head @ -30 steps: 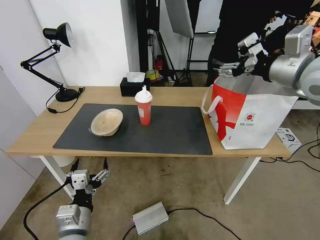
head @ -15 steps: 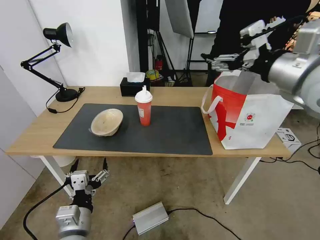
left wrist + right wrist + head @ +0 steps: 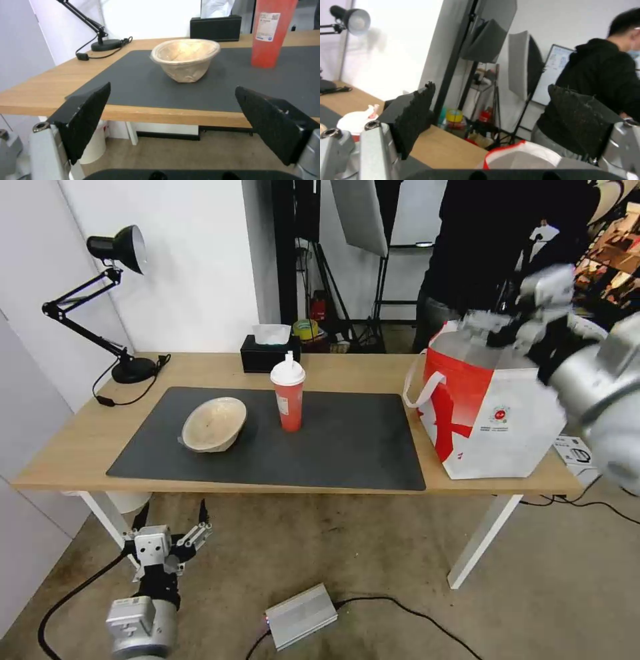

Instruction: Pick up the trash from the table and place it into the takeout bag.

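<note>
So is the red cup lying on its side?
No, the red cup stands upright on the dark mat, with its white lid on top.

Setting: a studio-style lab room. Before me stands a light-wood table (image 3: 333, 370) on white legs, against a plain white wall (image 3: 193, 260). Far behind it I see light stands with softboxes (image 3: 360, 213) and a whiteboard (image 3: 550, 75). Cables (image 3: 400, 613) and a power brick (image 3: 300, 617) lie on the bare concrete floor.
</note>
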Tool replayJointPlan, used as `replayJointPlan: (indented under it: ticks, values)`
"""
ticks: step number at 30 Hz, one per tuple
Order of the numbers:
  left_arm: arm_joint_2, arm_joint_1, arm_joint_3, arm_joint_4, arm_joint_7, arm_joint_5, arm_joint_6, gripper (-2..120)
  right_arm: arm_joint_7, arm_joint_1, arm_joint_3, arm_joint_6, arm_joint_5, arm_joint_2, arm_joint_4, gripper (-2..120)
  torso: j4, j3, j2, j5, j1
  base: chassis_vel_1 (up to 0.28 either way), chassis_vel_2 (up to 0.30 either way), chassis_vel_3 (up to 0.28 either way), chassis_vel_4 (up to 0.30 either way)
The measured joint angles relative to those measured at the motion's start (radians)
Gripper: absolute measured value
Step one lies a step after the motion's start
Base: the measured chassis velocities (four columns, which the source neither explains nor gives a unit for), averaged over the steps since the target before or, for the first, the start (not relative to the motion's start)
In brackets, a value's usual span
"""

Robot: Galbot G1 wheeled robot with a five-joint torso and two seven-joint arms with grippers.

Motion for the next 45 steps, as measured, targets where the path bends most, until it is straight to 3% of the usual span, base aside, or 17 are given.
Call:
replayJointPlan:
  ticks: [7,22,38,45]
  values:
    - [0.001,-0.003,0.002,0.007,0.000,0.005,0.000,100,-0.001,-0.296,0.133,0.069,-0.175,0.127,0.056,100,0.0002,0.000,0.000,-0.0001,0.000,0.000,0.000,0.000,0.000]
    - [0.004,0.000,0.002,0.004,-0.001,0.005,0.000,100,0.034,-0.616,0.110,0.155,-0.450,0.369,0.092,100,0.0003,0.000,0.000,-0.0001,0.000,0.000,0.000,0.000,0.000]
    - [0.009,-0.007,0.004,0.021,-0.001,0.005,0.000,100,0.152,-0.731,-0.044,0.307,-0.580,0.475,0.007,100,0.0003,0.000,0.000,0.0000,0.000,0.000,0.000,0.000,0.000]
    - [0.011,-0.007,0.003,0.023,-0.002,0.004,-0.001,100,0.168,-0.744,-0.050,0.356,-0.597,0.487,-0.052,100,0.0003,0.000,0.000,0.0000,0.000,0.000,0.000,0.000,0.000]
